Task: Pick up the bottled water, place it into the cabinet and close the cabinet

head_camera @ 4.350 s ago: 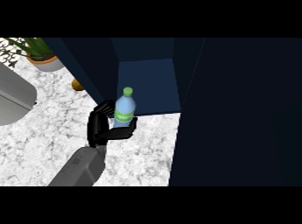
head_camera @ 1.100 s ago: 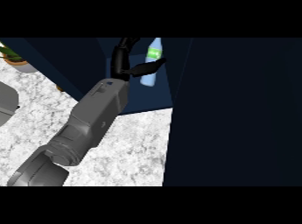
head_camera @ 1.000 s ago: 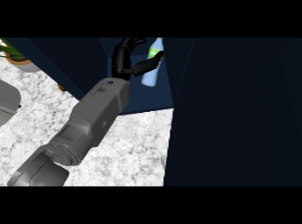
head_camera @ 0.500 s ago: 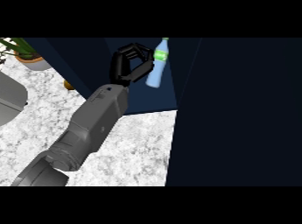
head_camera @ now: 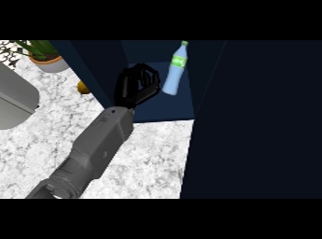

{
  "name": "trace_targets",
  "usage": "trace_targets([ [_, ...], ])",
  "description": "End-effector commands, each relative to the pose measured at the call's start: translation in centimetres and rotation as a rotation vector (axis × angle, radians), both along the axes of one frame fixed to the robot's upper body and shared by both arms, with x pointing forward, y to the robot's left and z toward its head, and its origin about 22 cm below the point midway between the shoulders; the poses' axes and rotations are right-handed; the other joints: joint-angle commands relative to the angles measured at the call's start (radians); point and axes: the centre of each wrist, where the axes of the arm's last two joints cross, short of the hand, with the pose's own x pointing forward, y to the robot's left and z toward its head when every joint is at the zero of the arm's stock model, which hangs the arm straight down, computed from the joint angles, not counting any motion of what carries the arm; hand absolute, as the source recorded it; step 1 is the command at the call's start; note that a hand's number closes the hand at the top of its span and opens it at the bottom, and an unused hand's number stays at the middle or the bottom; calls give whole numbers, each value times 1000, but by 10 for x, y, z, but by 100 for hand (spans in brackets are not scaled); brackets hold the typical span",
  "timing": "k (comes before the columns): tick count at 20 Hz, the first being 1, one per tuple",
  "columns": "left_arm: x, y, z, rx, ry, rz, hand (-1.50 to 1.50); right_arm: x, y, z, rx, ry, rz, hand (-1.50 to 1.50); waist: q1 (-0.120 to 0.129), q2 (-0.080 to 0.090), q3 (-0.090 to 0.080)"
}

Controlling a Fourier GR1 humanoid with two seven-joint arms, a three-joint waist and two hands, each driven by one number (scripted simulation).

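Inside the cabinet (head_camera: 191,100) stands the bottled water (head_camera: 175,70), upright — left hand (head_camera: 136,86) just beside it, fingers curled, holding nothing (light, smooth; grip mid-body).

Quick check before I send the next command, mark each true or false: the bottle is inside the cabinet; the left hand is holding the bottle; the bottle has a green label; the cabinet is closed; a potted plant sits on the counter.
1. The bottle is inside the cabinet: true.
2. The left hand holds the bottle: false, it is beside it, apart.
3. Bottle has a green label: true.
4. Cabinet is closed: false, it stands open.
5. A potted plant sits on the counter: true.
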Motion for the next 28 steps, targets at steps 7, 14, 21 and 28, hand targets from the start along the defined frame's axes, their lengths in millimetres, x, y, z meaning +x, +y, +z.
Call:
trace_targets([
  [7, -69, -11, -47, -138, 45, -172, 150, -13, 16, 9, -32, 56, 123, 150, 40, -14, 0],
  [14, -98, 6, -51, -106, 30, -233, -150, -40, 55, 19, -21, 27, 133, 150, 64, -20, 0],
  [21, -137, 70, -38, -120, 69, -312, -150, -30, 53, 19, -92, 18, 151, 150, 83, -24, 0],
  [28, -193, 102, -33, -97, 50, -236, -150, -29, 68, 21, -100, 82, 313, 150, 74, -22, 0],
])
